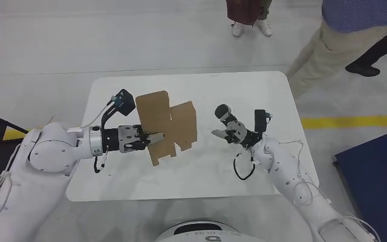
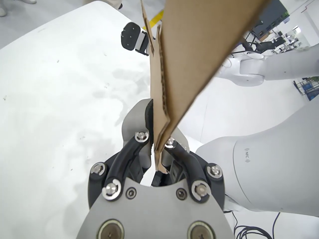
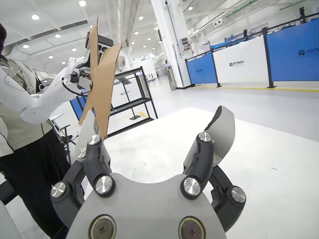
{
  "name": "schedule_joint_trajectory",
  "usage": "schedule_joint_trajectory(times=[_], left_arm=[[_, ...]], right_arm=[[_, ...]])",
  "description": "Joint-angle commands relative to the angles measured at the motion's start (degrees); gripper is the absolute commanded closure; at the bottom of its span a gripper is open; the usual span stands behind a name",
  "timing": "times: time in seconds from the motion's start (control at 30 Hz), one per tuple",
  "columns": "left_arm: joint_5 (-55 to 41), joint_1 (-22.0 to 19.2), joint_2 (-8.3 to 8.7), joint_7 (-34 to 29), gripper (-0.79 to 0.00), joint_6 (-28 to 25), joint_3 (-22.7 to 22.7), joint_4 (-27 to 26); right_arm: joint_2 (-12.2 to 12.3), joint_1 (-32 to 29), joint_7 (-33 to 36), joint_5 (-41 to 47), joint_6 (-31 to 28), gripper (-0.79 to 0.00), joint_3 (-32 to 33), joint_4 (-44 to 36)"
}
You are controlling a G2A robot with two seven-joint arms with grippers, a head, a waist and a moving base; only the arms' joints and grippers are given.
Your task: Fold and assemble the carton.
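1. The carton (image 1: 166, 127) is a flat brown cardboard blank, lifted clear above the bench (image 1: 199, 175) with its panels and flaps partly fanned apart.
2. The left gripper (image 1: 148, 138) is closed tight on one edge of the carton. In the left wrist view the cardboard comes straight out from between the pinched fingers and widens as it goes away from them.
3. The rest of the carton stretches away from that grip towards the right gripper (image 1: 220, 123).
4. The right gripper is on the side of the carton opposite the held edge, near it but not touching it.
5. The right gripper's fingers are spread wide, with nothing between them.
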Motion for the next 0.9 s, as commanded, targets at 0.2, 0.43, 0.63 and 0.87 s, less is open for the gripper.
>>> schedule_joint_trajectory(times=[0.2,0.43,0.63,0.87], left_arm=[[-0.70,-2.99,-0.12,-0.63,0.000,-0.04,2.82,1.25],[0.60,-4.21,-0.14,-0.80,0.000,0.07,4.17,1.93],[2.04,-5.60,-0.06,-1.35,0.000,0.28,4.54,2.78],[2.18,-6.39,0.13,-2.68,0.000,0.12,4.78,3.49]], right_arm=[[0.64,4.07,-0.27,3.63,0.02,-0.357,-9.05,-0.70],[2.49,7.70,-3.25,6.97,0.02,-0.354,-14.70,0.75],[3.35,9.74,-5.51,9.46,0.02,-0.354,-16.21,2.90],[4.24,10.92,-7.15,9.87,0.02,-0.348,-19.20,1.42]])
